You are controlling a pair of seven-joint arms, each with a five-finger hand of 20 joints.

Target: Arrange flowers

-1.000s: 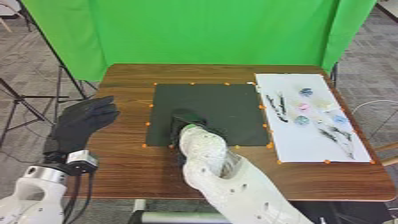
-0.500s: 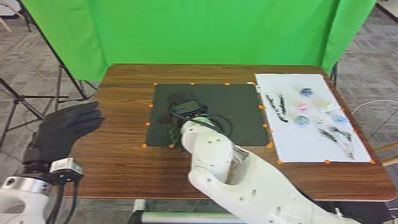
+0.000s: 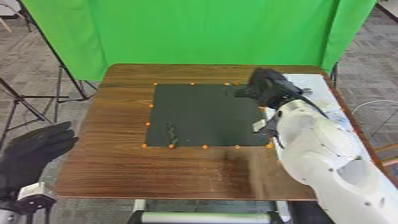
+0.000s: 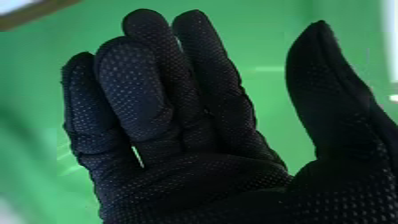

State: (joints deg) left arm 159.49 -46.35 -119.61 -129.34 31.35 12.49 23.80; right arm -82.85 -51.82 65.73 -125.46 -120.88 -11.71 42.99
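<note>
Swung toward the white sheet (image 3: 311, 81), the right robot hand (image 3: 265, 89) was open, apparently to fetch more, the sprig (image 3: 172, 135) to its left likely laid to start the arrangement.

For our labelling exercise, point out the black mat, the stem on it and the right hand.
Black mat (image 3: 213, 115): head view, bare middle.
Stem (image 3: 172, 135): head view, middle.
Right hand (image 4: 195, 182): right wrist view, palm.

your right arm (image 3: 324, 147) stretched way forward, your right hand (image 3: 266, 89) basically wide open, thumb (image 4: 324, 90) well apart from the fingers (image 4: 213, 85), your left hand (image 3: 34, 152) off left, kinda relaxed and open
</note>
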